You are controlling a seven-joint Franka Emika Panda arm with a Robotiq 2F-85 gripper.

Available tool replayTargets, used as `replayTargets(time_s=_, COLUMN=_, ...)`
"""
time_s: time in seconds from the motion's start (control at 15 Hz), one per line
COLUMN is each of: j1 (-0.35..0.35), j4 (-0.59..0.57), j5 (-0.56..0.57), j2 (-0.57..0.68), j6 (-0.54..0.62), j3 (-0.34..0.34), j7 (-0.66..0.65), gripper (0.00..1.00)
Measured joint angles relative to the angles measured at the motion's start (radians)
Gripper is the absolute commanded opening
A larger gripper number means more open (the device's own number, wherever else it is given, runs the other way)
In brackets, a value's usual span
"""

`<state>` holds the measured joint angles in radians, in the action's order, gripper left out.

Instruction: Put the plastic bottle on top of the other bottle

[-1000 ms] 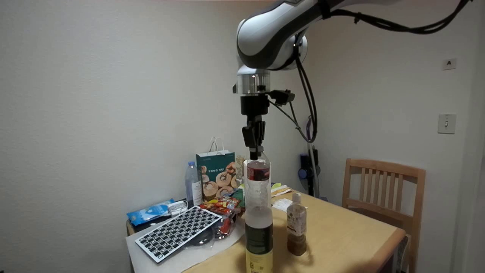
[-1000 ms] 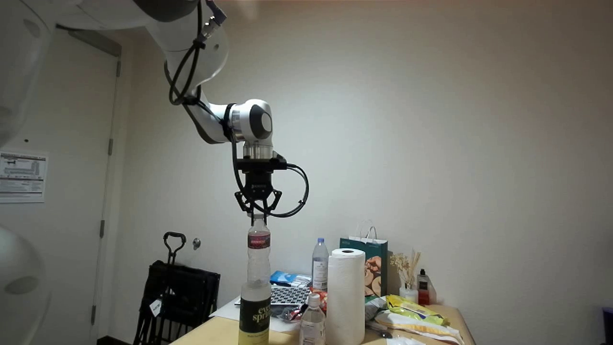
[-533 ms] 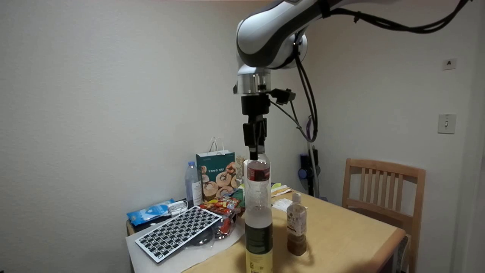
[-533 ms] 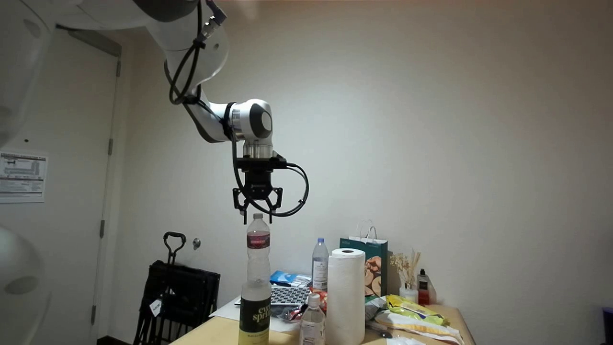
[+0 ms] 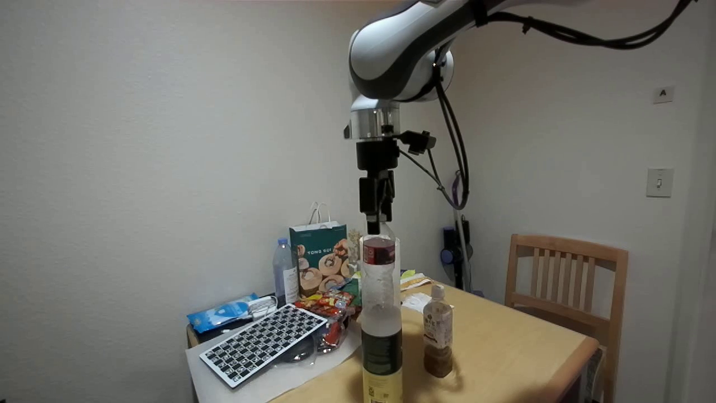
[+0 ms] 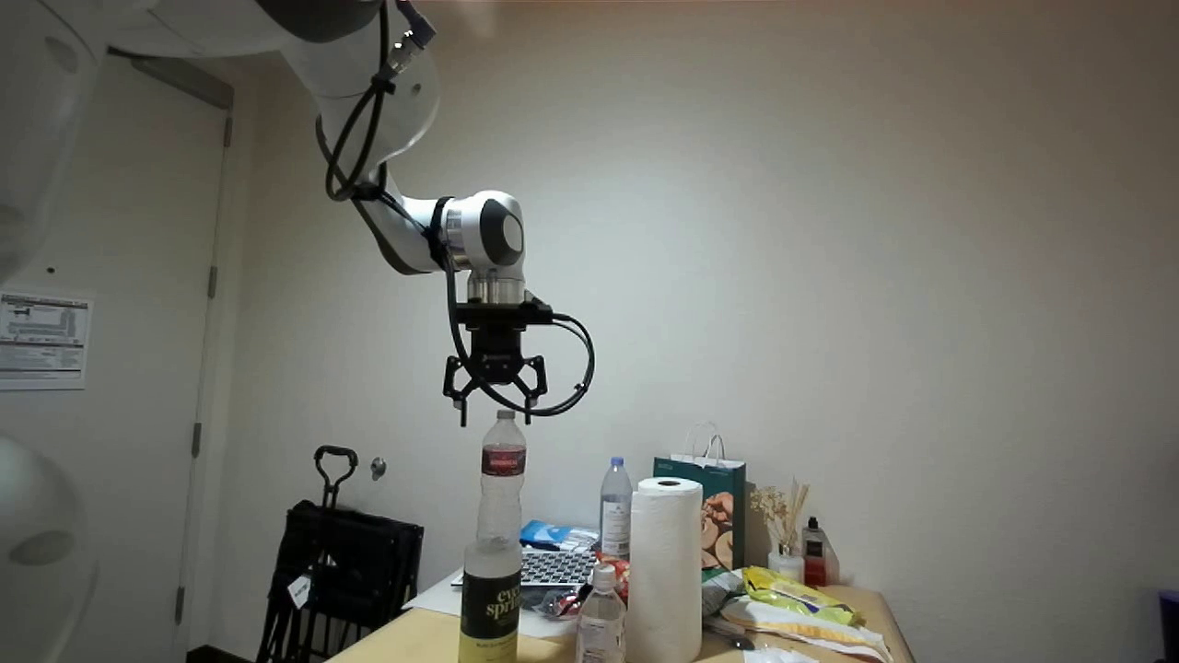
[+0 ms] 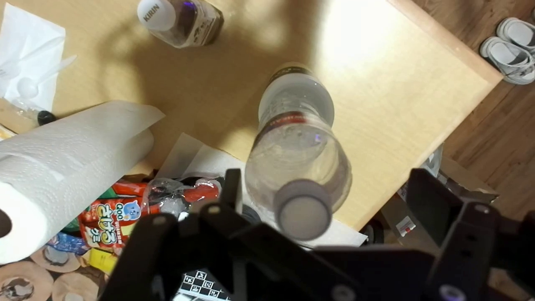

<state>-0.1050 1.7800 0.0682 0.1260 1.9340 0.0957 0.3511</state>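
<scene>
The arm is white and round, with dark gray bands and a shiny silver ring. The gripper is black, with round, shiny screws. Black cables make loops on the right in both exterior views.

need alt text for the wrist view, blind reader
A clear plastic bottle with a red band sits atop another bottle, its greyish cap inside the open pincer, seen from above. In the left part, on the wooden table, are a paper towel roll, red snack packets and a KIRIN-capped bottle.
</scene>
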Motion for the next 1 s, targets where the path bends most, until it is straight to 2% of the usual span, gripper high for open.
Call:
replayTargets(time_s=0.33, j1=-0.003, j4=-0.042, j5=0.001, j2=-0.015, j6=-0.031, j3=0.001, j7=0.000, gripper=1.00)
replayTargets(time_s=0.73, j1=-0.011, j4=-0.118, j5=0.056, j2=-0.107, j6=-0.089, j3=0.018, j7=-0.002, gripper=1.00)
replayTargets(time_s=1.0, j1=-0.016, j4=-0.131, j5=0.070, j2=-0.135, j6=-0.095, j3=0.021, j7=-0.002, gripper=1.00)
